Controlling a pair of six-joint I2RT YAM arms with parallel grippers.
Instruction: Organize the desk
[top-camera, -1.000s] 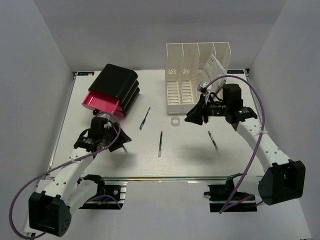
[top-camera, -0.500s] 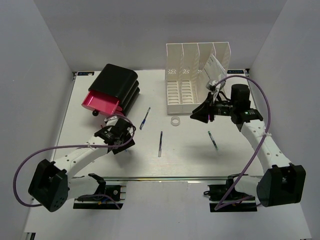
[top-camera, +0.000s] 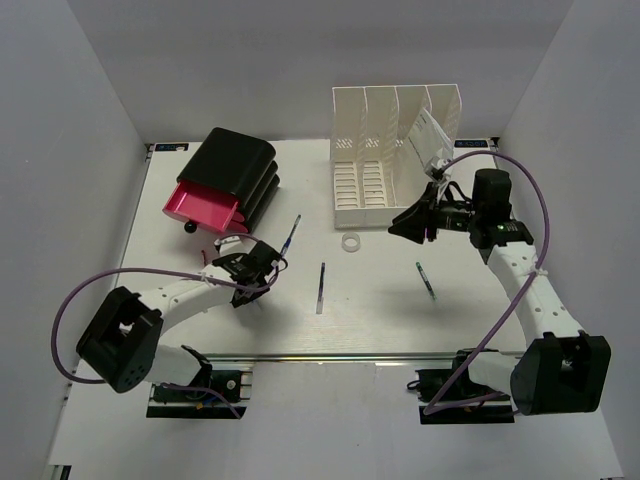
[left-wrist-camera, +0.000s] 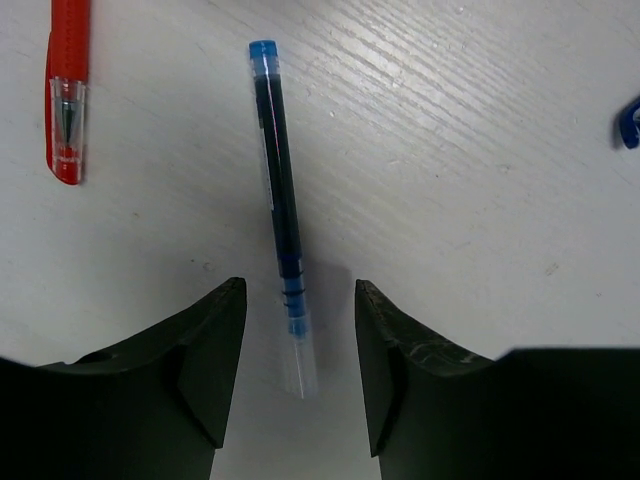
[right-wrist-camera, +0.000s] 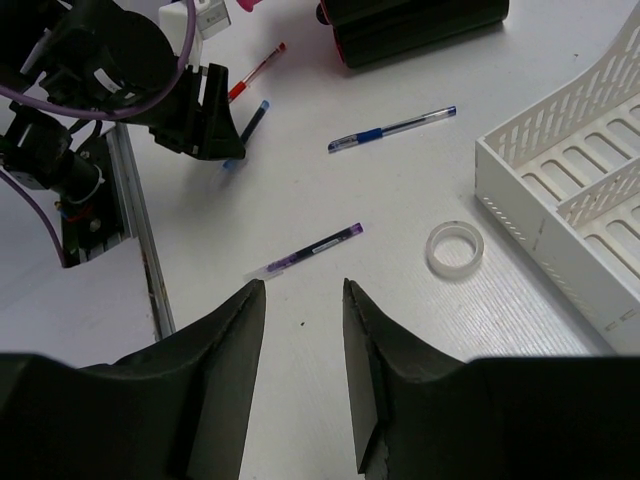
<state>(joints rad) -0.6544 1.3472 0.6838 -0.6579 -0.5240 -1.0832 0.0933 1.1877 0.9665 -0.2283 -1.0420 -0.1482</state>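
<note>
Item 1, desk (top-camera: 380, 310): white tabletop, lying directly under both pairs of fingers and spreading out past them on every side; silver rail (top-camera: 330, 357) along its near edge, behind both grippers

Item 2, left gripper (left-wrist-camera: 300, 285): low over the desk, fingers (left-wrist-camera: 205, 370) apart, clamped on nothing

Item 3, blue pen (left-wrist-camera: 280, 215): flat on the desk, lengthwise in the gap of the left fingers; its clear end sits between the two fingertips and touches neither, its blue end points straight out ahead of them

Item 4, red pen (left-wrist-camera: 65, 95): flat on the desk, ahead of the left fingers and off to the left side of the wrist view, well apart from the blue pen

Item 5, right gripper (right-wrist-camera: 303, 290): raised above the desk, fingers (right-wrist-camera: 220, 370) apart, nothing between them

Item 6, purple pen (right-wrist-camera: 310, 250): flat on the desk, crosswise, just ahead of the gap of the right fingers

Item 7, tape ring (right-wrist-camera: 455, 250): clear, lying flat, ahead of the right fingers and to their right side

Item 8, file rack (right-wrist-camera: 570, 180): white, slotted, beyond the tape ring, further to the right of the right fingers

Item 9, second blue pen (right-wrist-camera: 392, 130): on the desk, further ahead of the right fingers than the purple pen

Item 10, drawer box (top-camera: 235, 175): black, one pink drawer pulled out; ahead of the left fingers

Item 11, green pen (top-camera: 426, 279): on the desk, behind the right fingers, toward the arm bases
</note>
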